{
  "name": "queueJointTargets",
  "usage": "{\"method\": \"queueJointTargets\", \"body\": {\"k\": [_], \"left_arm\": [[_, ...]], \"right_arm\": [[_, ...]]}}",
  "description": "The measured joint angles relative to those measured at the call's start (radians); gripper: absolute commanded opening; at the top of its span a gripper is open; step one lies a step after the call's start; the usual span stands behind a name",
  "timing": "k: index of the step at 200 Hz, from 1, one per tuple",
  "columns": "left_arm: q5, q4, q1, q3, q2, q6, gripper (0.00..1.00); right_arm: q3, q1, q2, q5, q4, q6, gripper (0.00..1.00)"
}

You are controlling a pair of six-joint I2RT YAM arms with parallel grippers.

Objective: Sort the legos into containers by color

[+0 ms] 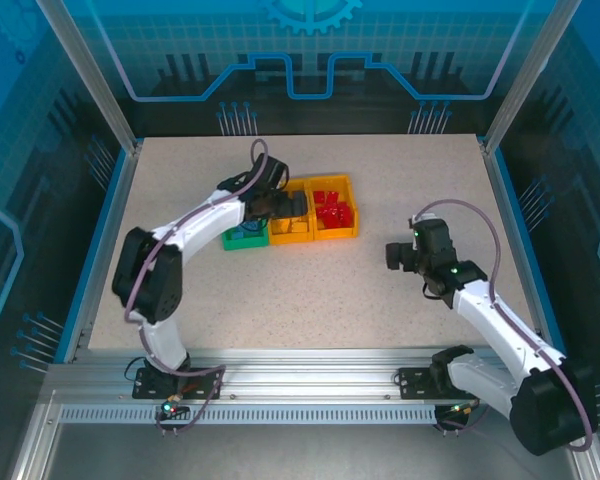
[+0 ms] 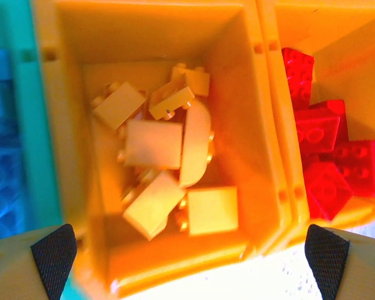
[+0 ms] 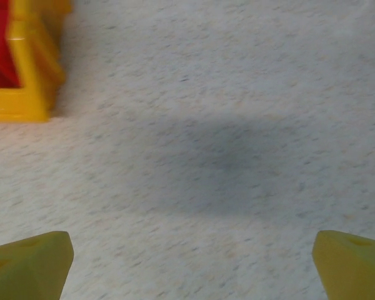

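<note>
Three joined bins stand mid-table: a green bin (image 1: 243, 238), a middle orange-yellow bin (image 1: 292, 235) and a right orange-yellow bin (image 1: 335, 232). Red legos (image 1: 332, 210) fill the right bin. Seen from the left wrist, several yellow legos (image 2: 165, 162) lie in the middle bin (image 2: 250, 125), red legos (image 2: 325, 156) in the right one, and blue legos (image 2: 3, 181) in the green bin (image 2: 25, 125). My left gripper (image 1: 270, 205) hovers open over the middle bin, with nothing between its pads (image 2: 53, 253). My right gripper (image 1: 398, 254) hangs open over bare table, its yellow fingertips (image 3: 31, 262) wide apart.
The speckled tabletop (image 3: 225, 125) lies under the right gripper, with a corner of the right bin (image 3: 25, 62) at the upper left. Blue rails edge the table at left (image 1: 100, 260) and right (image 1: 525, 250).
</note>
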Motion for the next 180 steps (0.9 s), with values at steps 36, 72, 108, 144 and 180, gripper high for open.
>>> {"method": "queueJointTargets", "body": {"k": [36,72,108,144,180], "left_arm": [[-0.161,0.111,0.001,-0.225,-0.243,0.095,0.99],[-0.269,0.243,0.058,-0.449,-0.375,0.184,0.99],[-0.331,0.344,0.127,-0.566,-0.411,0.258,0.99],[-0.349,0.529,0.176,-0.663,-0.42,0.368,0.99],[-0.301,0.783,0.28,-0.849,-0.415,0.434,0.99]], "right_arm": [[-0.221,-0.143,0.014,-0.008,0.398,-0.098,1.0],[-0.292,-0.2,0.191,-0.066,0.756,-0.117,1.0],[-0.254,-0.197,0.454,-0.099,1.003,-0.147,1.0],[-0.223,-0.182,0.505,-0.127,1.045,-0.179,1.0],[-0.215,-0.183,0.504,-0.145,1.07,-0.183,1.0]]}}
